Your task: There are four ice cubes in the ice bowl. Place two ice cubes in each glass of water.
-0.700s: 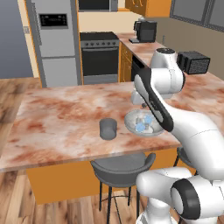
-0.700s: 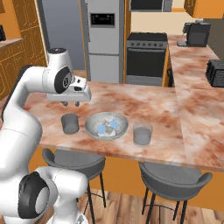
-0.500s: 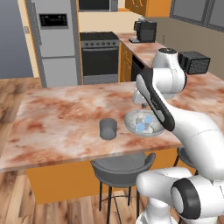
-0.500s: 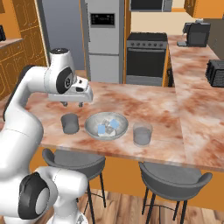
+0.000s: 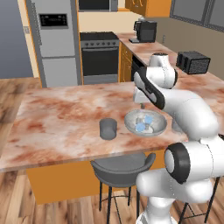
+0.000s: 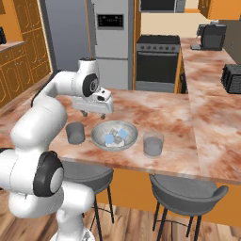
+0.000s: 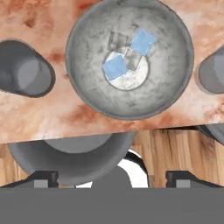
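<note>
So far nothing is sitting in either tumbler, as far as the left base view is showing: the ice bowl (image 5: 145,123) is resting on the marble counter (image 5: 65,118) with pale blue ice cubes (image 5: 144,123) lying in it, the left glass (image 5: 107,129) is standing just beside it, and the gripper (image 5: 142,101) is hanging above the bowl's far rim. In the right base view the bowl (image 6: 114,136) is sitting between the two glasses, one (image 6: 74,132) on its left and the other (image 6: 153,144) on its right, with the gripper (image 6: 92,112) hovering over the counter behind them, carrying nothing. In the hand view, looking straight down, the jaws are standing wide apart and empty; two blue cubes (image 7: 130,54) are showing plainly and two fainter, greyer ones are lying against them, clustered at the bowl's centre. The bowl (image 7: 87,30) is round with its mouth facing up, so it is offering no long axis. All four transfers are, I judge, still waiting.
</note>
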### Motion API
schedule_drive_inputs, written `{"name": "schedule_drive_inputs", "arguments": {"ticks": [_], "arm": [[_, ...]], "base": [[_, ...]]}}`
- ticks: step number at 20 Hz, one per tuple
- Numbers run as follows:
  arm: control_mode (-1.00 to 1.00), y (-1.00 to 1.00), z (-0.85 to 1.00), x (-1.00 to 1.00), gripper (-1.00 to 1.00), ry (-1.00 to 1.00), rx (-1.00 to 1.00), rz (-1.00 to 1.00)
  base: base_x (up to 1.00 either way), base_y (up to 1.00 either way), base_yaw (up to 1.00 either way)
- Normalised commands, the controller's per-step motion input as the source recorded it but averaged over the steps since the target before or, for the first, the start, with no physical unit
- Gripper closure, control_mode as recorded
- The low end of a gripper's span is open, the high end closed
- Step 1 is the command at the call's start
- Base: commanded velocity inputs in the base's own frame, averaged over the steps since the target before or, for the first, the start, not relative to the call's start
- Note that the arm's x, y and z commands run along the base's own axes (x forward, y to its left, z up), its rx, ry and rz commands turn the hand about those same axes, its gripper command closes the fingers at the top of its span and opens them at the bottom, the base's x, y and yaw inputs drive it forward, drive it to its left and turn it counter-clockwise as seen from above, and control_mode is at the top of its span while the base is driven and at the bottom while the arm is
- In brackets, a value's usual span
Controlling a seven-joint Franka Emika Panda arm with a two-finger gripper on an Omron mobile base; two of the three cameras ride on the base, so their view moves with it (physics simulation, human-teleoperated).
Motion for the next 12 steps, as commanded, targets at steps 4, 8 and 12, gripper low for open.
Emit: {"name": "schedule_drive_inputs", "arguments": {"ticks": [4, 8, 12], "arm": [[-1.00, 0.00, -0.49, 0.48, -1.00, 0.27, 0.05, -0.24], [-1.00, -0.01, -0.65, -0.34, -1.00, 0.11, 0.15, -0.13], [-1.00, 0.00, -0.77, -0.31, -1.00, 0.05, 0.11, -0.13]], "base": [[0.00, 0.00, 0.00], [0.00, 0.00, 0.00], [0.00, 0.00, 0.00]]}}
